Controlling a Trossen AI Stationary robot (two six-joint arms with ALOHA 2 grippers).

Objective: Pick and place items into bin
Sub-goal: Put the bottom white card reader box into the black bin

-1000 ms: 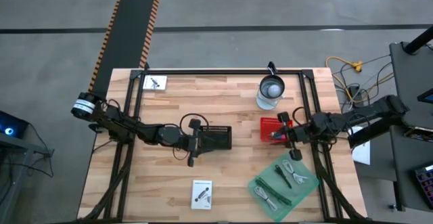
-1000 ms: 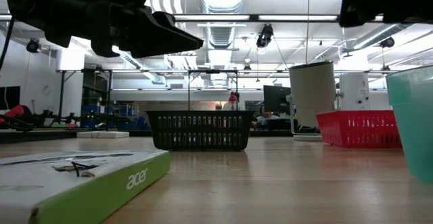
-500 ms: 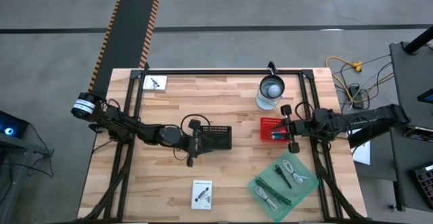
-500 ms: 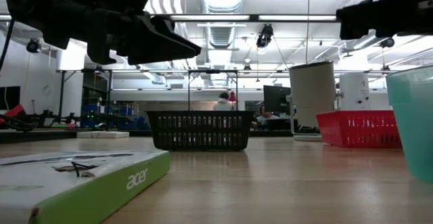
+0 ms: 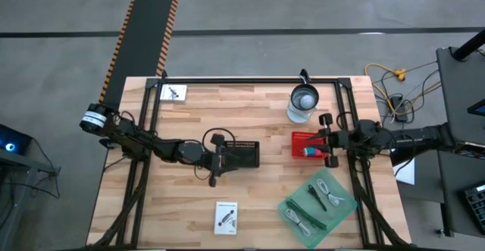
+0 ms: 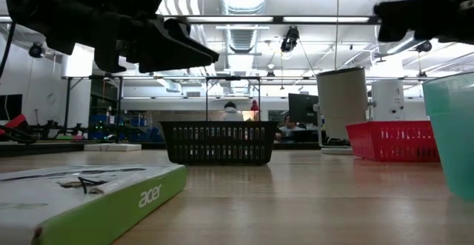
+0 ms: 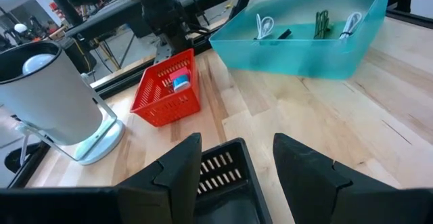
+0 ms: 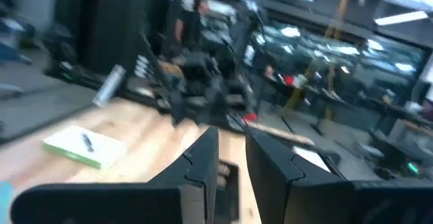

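Here the left gripper (image 5: 225,158) hovers, jaws apart, over the black basket's (image 5: 244,153) near rim; the right gripper (image 5: 317,139), jaws nearly together and empty, hangs over the red basket (image 5: 301,139), cables (image 5: 327,189) in the teal bin (image 5: 294,206) beside.

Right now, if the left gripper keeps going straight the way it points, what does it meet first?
Probably the black basket: the left gripper, open, points across the table with the basket's rim below its fingertips. Beyond lies the red basket. Its height above the rim is unclear.
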